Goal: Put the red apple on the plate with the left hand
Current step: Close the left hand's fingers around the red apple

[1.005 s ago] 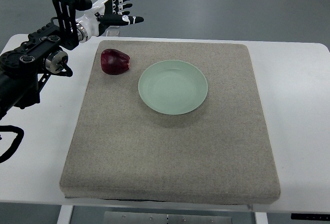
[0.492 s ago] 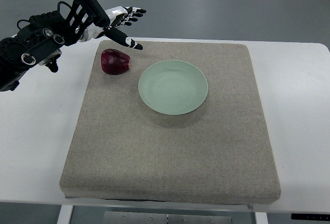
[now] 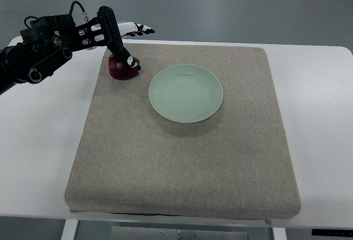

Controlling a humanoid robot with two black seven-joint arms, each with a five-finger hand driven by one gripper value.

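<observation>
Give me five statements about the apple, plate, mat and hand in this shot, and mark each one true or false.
1. The red apple lies on the grey mat, left of the plate. True.
2. The green plate already holds the apple. False: the plate is empty and the apple sits apart from it, on the mat.
3. The left hand is over the apple, its thumb down against the fruit's top. True, though a closed grasp cannot be confirmed.
4. A right arm reaches in from the right edge. False: no right arm is in view.
5. The mat rests on a white table. True.
</observation>
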